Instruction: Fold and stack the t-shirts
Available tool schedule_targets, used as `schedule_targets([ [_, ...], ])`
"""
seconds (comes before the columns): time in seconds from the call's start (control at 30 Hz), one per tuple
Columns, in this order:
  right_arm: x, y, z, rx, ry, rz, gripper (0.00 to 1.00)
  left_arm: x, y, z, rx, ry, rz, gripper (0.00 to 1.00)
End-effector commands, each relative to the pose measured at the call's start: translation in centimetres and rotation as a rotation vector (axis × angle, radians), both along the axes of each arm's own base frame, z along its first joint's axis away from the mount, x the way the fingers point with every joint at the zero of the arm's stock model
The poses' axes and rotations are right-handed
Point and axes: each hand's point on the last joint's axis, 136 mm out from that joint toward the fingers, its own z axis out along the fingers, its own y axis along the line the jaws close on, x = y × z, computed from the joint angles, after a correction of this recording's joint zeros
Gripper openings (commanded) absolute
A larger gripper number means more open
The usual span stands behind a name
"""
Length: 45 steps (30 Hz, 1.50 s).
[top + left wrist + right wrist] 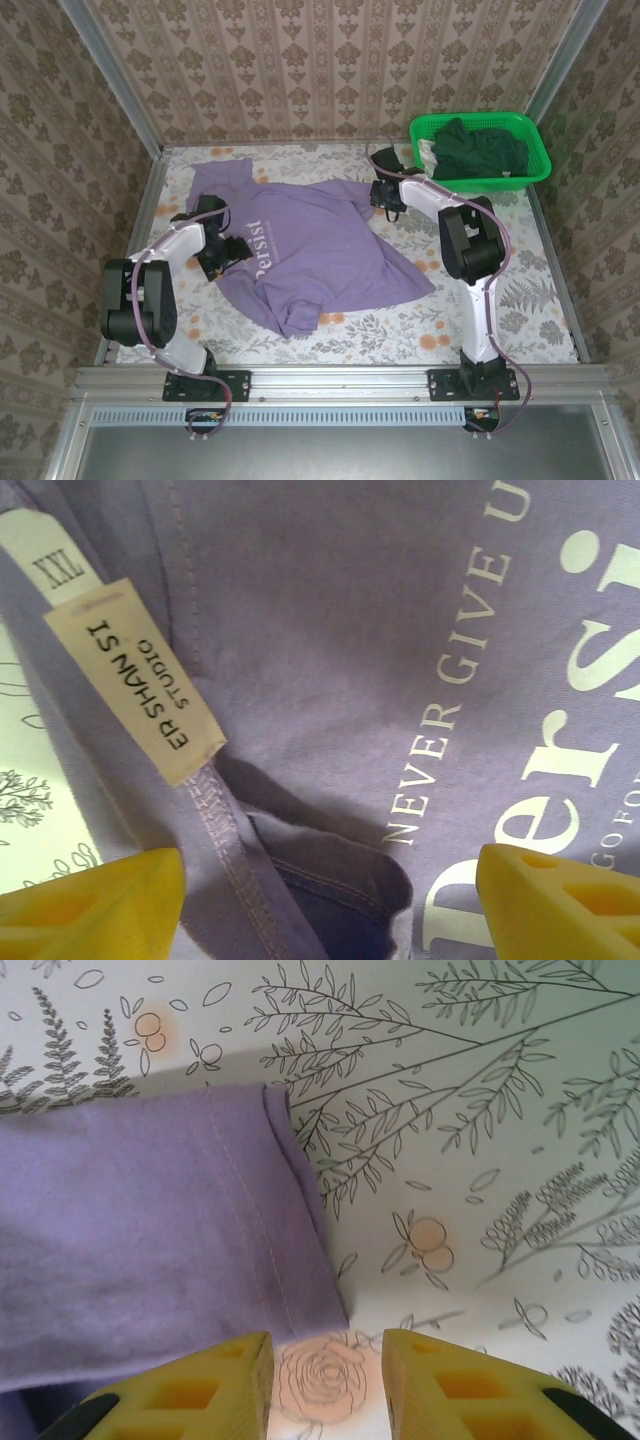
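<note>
Two claws sit at opposite ends of the lavender t-shirt [320, 250]. It lies spread, lettering up, across the left and middle of the tabletop [520, 290]. Its long axis runs from the collar near the left edge to the bottom hem toward the right.

The left claw [222, 255] hovers over the collar end. In its wrist view the fingers stand wide apart, with the neck label [135, 680] and collar seam lying below the gap — open, gripping nothing.

The right claw [388, 203] is at the shirt's far right corner, and I judge the coming move turns on the relation there. The stitched hem [250, 1220] lies just to one side of the jaws' gap, not inside it. The jaws stand a little apart with bare printed table covering between them, and one finger is just beside the hem corner — so nothing is held. To pinch that corner, the claw would likely have to shift sideways toward the fabric.

The dark green t-shirts [480, 150] are heaped in the green basket [480, 118] at the far right corner of the tabletop, near the right claw and well apart from the left.
</note>
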Motion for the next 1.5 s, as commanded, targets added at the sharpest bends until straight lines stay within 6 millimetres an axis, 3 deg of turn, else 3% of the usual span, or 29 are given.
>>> schedule_targets([
  [0.0, 0.5, -0.1, 0.0, -0.027, 0.013, 0.031, 0.35, -0.7, 0.5, -0.6, 0.007, 0.029, -0.021, 0.78],
  [0.3, 1.9, 0.5, -1.3, -0.009, 0.026, 0.029, 0.31, -1.1, 2.5, -1.2, 0.04, 0.05, 0.0, 0.72],
  [0.83, 0.7, -0.6, -3.5, -0.056, 0.131, -0.02, 0.26, -0.4, 4.5, -1.5, 0.07, 0.058, 0.016, 0.69],
  [1.07, 0.6, -0.5, -3.8, -0.043, 0.13, -0.02, 0.09, 0.6, 5.1, -1.3, 0.084, 0.047, 0.015, 0.67],
  [1.17, 1.0, -0.3, -3.1, -0.023, 0.112, -0.016, 0.0, 1.1, 5.3, -1.3, 0.096, 0.045, 0.014, 0.66],
  [1.47, 2.2, 1.0, 2.8, 0.075, 0.007, 0.004, 0.0, 2.3, 5.8, -0.5, 0.128, 0.017, 0.01, 0.65],
])
